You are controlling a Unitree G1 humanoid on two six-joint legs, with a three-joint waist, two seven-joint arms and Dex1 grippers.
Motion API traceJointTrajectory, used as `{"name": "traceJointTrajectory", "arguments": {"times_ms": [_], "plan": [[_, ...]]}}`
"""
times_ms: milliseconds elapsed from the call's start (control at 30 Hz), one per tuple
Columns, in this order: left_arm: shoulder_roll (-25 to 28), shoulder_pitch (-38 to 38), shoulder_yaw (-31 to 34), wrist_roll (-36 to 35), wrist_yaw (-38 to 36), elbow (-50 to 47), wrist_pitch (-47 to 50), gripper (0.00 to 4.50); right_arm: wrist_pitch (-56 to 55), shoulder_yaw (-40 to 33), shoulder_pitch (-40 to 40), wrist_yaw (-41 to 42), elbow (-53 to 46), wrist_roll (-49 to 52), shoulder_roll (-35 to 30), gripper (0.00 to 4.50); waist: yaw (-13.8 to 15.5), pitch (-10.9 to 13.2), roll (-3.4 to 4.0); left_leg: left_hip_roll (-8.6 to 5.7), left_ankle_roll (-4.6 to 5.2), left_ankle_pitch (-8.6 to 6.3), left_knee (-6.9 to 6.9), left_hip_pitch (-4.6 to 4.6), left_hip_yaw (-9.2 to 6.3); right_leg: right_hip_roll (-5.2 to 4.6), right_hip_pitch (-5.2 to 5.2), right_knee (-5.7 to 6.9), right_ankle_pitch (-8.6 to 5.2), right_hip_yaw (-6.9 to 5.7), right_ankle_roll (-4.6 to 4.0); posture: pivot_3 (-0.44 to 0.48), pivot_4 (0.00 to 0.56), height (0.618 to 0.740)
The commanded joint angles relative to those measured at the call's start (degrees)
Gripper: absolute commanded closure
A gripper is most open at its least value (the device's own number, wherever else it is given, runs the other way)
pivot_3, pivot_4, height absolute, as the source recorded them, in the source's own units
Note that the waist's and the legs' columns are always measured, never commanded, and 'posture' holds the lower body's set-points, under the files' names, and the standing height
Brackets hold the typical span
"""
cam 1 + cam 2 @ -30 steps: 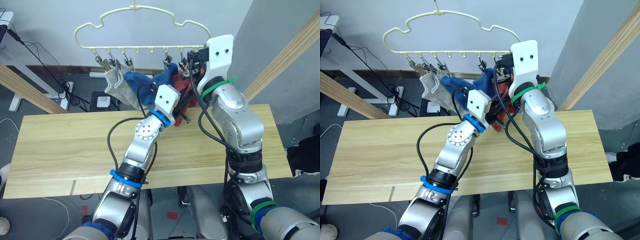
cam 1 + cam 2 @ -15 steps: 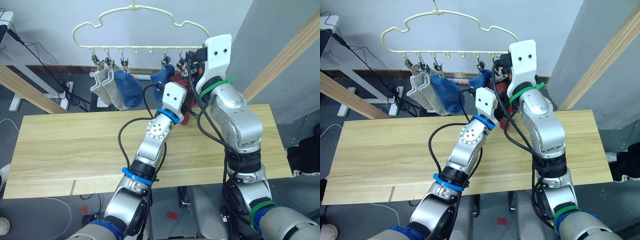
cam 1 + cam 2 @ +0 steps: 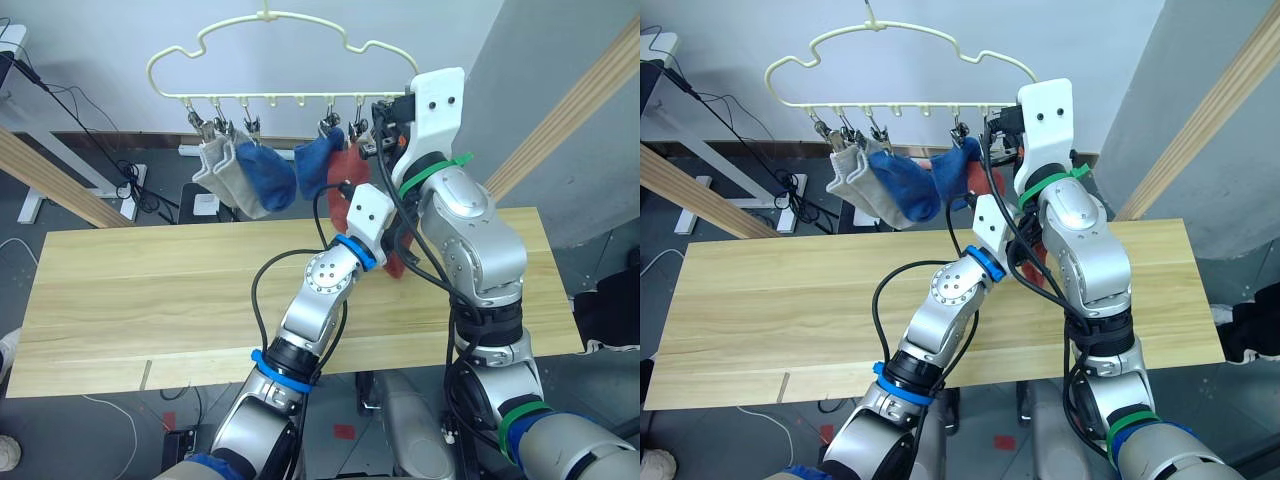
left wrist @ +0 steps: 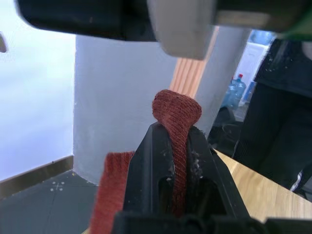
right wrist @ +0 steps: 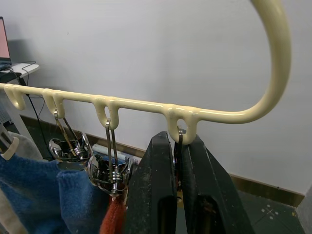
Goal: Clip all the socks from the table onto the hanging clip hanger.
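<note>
Moved since a second ago: left arm has swung to the right, from below the blue socks to just under the right gripper; the grey and blue socks, dragged aside before, hang straight down again.
Table: long light-wood top below the hanger — no sock lies on its visible surface.
Clip hanger: pale yellow, cloud-shaped, hanging above the table's far edge; its straight bar carries the metal clips.
Grey socks: two, side by side on the leftmost clips.
Blue socks: one just right of the grey pair, the other further right; their lower ends almost meet.
Clipped red sock: on the clip next to the last one, just right of the second blue sock, partly hidden by the left arm.
Loose red sock: rust-red, pinched in the left gripper; a fold sticks out above the fingertips and the rest trails down beside the fingers.
Left gripper: clenched on the loose red sock, raised above the table's far edge, just under the right gripper.
Right gripper: up at the bar's right end — fingers pressed together around the last clip, directly under its loop on the bar.
</note>
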Motion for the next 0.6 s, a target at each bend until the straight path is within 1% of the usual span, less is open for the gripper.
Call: {"name": "traceJointTrajectory", "arguments": {"times_ms": [33,200,433,600], "plan": [[-0.79,-3.63,2.27,1.32,4.44,3.52,-1.03,4.50,-0.37,-0.06,-0.93,-0.23,-3.22,0.30,0.31,4.50,-0.02,0.00,0.00,0.00,0.01,0.00,0.00,0.00,0.00,0.00,0.00,0.00,0.00,0.00,0.00,-0.116,0.389,0.740],[0.67,-5.41,3.69,3.66,7.60,6.96,-3.80,4.50,-0.16,-0.12,-0.98,-0.24,-3.29,0.34,0.41,4.50,-0.02,0.00,0.00,-0.02,0.02,0.00,-0.05,0.00,0.03,0.00,0.00,-0.04,0.06,0.01,-0.09,-0.118,0.392,0.740],[1.26,-5.91,4.71,5.18,10.60,7.17,-8.02,4.50,-0.15,-0.11,-0.83,-0.36,-3.41,0.22,0.49,4.50,0.04,0.00,0.00,-0.03,0.02,0.00,-0.02,-0.05,0.02,-0.04,-0.03,-0.04,0.07,-0.01,-0.10,-0.118,0.392,0.740],[1.34,-6.06,4.51,5.27,10.62,6.60,-10.58,4.50,0.00,-0.13,-0.65,-0.55,-3.54,0.10,0.48,4.50,0.03,0.00,0.00,-0.02,0.02,0.00,-0.02,-0.04,0.02,-0.03,-0.03,-0.03,0.07,-0.01,-0.09,-0.118,0.392,0.740]]}}
